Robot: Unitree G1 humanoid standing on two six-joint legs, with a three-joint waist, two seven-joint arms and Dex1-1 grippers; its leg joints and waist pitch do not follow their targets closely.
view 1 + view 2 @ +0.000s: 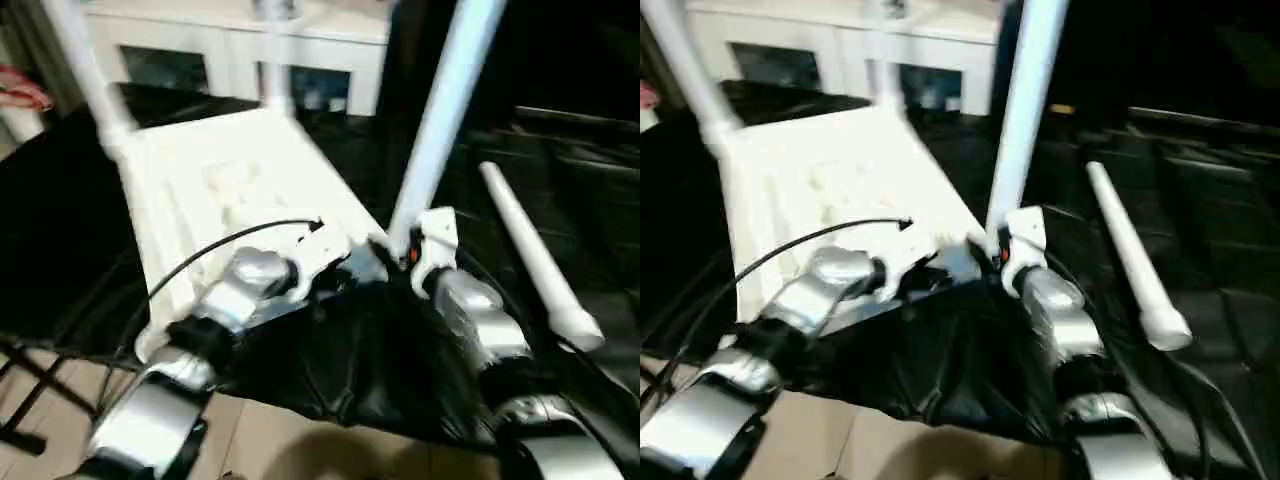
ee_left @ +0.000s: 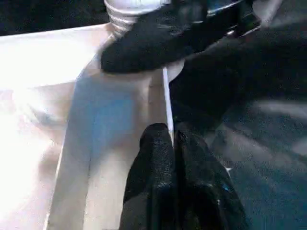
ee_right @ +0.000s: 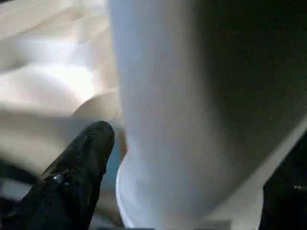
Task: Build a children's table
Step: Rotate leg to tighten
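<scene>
The children's table top [image 1: 230, 180] lies upside down on black cloth, ribbed underside up. White tube legs stand in its far left socket [image 1: 85, 70] and its far right socket [image 1: 272, 50]. A third leg [image 1: 445, 100] stands at the near right corner, and my right gripper [image 3: 192, 163] is shut around its base, one black finger [image 3: 81, 163] on each side. My left gripper [image 2: 171, 132] is shut on the thin rim of the top, right beside that corner. A fourth leg [image 1: 530, 255] lies loose on the cloth to the right.
A white cabinet with glass doors [image 1: 230, 40] stands behind the table top. The black cloth [image 1: 330, 370] hangs over the front edge of the work surface, with pale floor [image 1: 260, 440] below. A black cable [image 1: 200, 255] arcs over my left forearm.
</scene>
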